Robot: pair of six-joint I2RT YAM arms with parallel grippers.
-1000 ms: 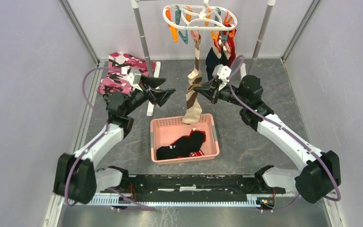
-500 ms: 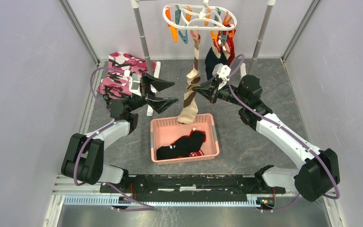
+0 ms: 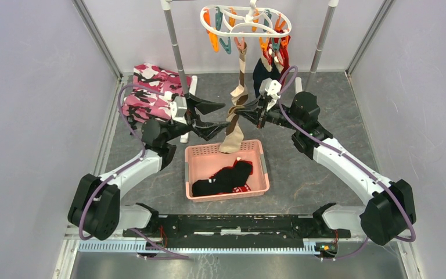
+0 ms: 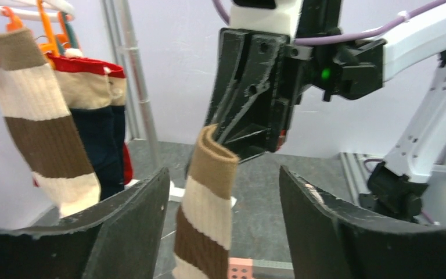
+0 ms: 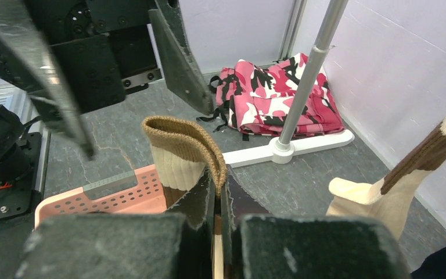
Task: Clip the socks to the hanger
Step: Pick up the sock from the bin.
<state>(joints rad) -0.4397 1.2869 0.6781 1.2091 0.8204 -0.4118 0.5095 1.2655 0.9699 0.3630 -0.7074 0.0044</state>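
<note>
The right gripper pinches the cuff of the brown-and-cream striped knit sock, which hangs vertically at 3 o'clock from the left gripper, whose jaws are spread open.

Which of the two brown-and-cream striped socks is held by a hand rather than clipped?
The lower brown-and-cream striped sock, its cuff pinched in the shut right hand; its twin hangs from the white plastic hanger.
</note>
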